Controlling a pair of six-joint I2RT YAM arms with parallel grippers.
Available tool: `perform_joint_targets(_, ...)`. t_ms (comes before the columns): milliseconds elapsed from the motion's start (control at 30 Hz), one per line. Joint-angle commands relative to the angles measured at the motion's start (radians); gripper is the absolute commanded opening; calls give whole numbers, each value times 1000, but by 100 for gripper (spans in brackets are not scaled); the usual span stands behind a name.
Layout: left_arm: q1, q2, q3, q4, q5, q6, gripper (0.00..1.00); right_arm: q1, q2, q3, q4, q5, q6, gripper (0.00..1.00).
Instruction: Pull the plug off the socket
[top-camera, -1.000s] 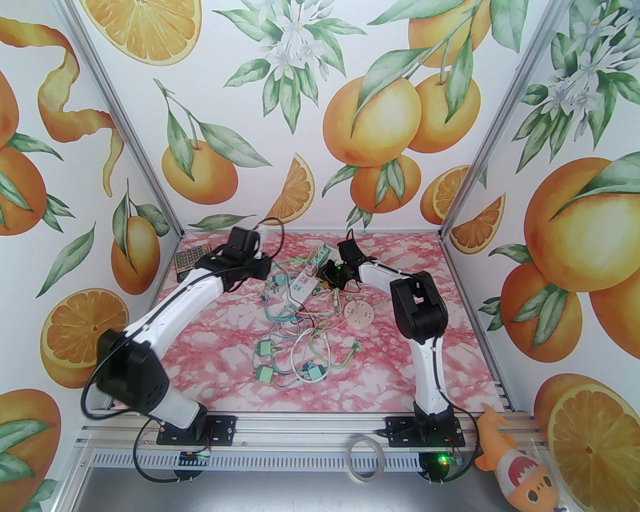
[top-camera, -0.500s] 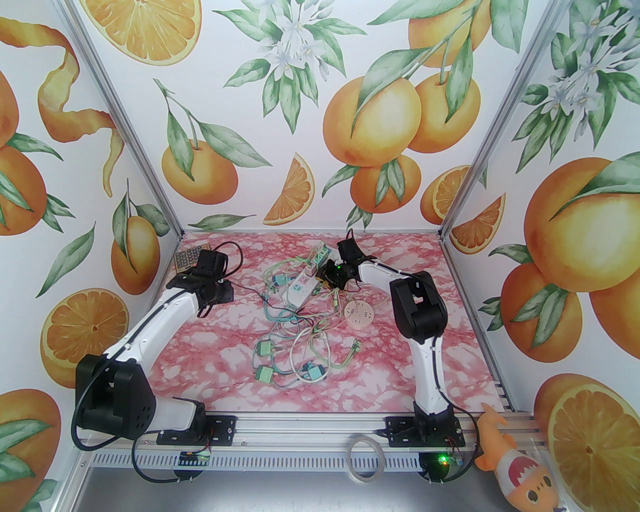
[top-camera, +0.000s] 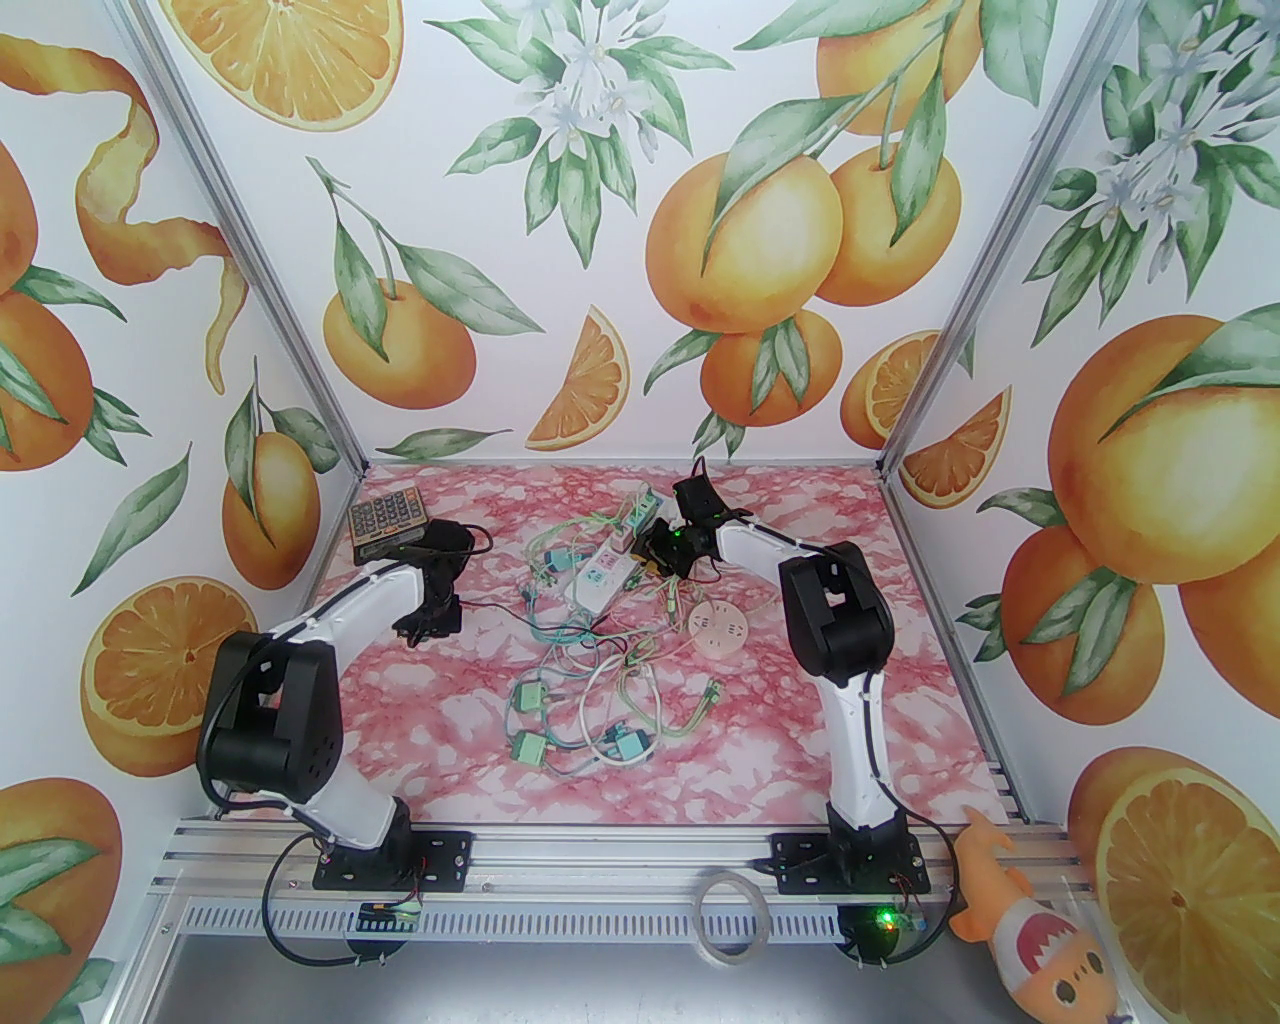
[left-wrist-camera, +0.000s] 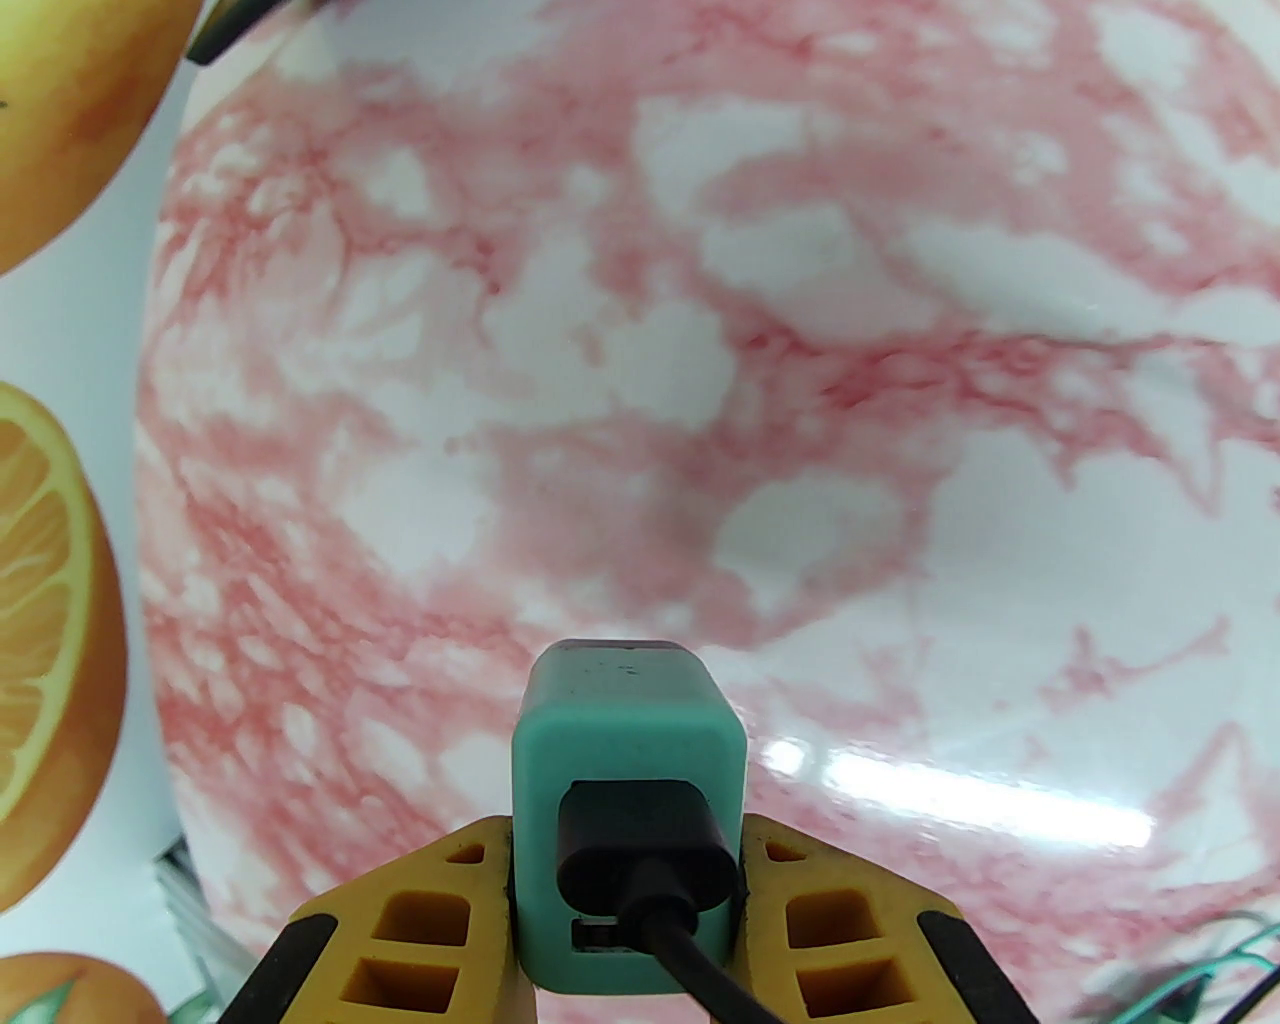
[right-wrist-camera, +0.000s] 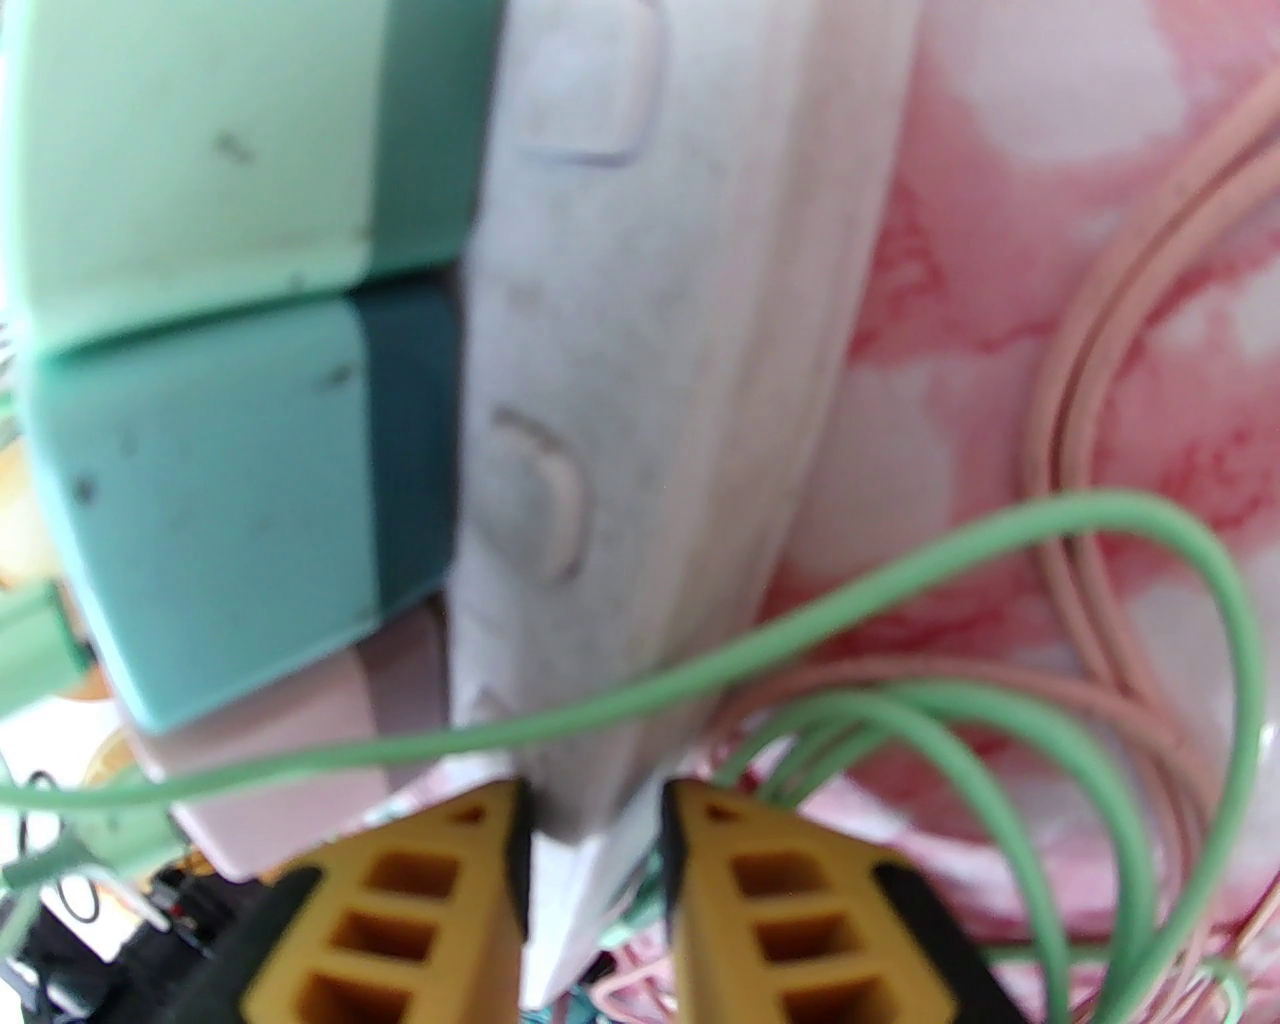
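My left gripper (top-camera: 432, 612) hangs over the left side of the table, shut on a teal plug (left-wrist-camera: 628, 745) whose black cable (left-wrist-camera: 690, 965) trails back toward the cable heap. In the left wrist view the plug sits between the yellow fingers (left-wrist-camera: 430, 915), above bare marble. The white power strip (top-camera: 598, 572) lies at the table's middle back, with two teal plugs (right-wrist-camera: 220, 470) and a pink one (right-wrist-camera: 280, 790) still seated in it. My right gripper (top-camera: 657, 553) is shut on the strip's near end (right-wrist-camera: 640, 400).
A calculator (top-camera: 387, 520) lies at the back left corner. A round white socket (top-camera: 718, 628) sits right of centre. Loose teal plugs and tangled cables (top-camera: 585, 700) cover the middle. A tape roll (top-camera: 732, 918) and a shark toy (top-camera: 1020, 925) rest on the front rail.
My left arm has drawn back from the strip to the left and down toward the table, carrying the teal plug on its black cable. The right arm and the strip have stayed put.
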Motion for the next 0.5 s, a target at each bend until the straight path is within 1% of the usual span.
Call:
perform_joint_targets(0, 4, 43, 42, -24, -42, -1, 27, -5, 67, -17, -119, 98, -13, 28)
perform_joint_targets(100, 3, 75, 53, -31, -34, -5, 29, -5, 67, -16, -120, 96, -13, 28)
perform_joint_targets(200, 3, 89, 56, -26, -16, -5, 39, -5, 63, -21, -120, 97, -14, 29)
perform_joint_targets(267, 4, 94, 57, -16, 8, 3, 47, -4, 59, -23, -120, 98, -15, 29)
perform_joint_targets(300, 3, 96, 55, -9, 27, 9, 49, -5, 59, -23, -120, 97, -17, 29)
perform_joint_targets(467, 3, 95, 53, -12, 68, -3, 52, -5, 56, -29, -118, 97, -15, 29)
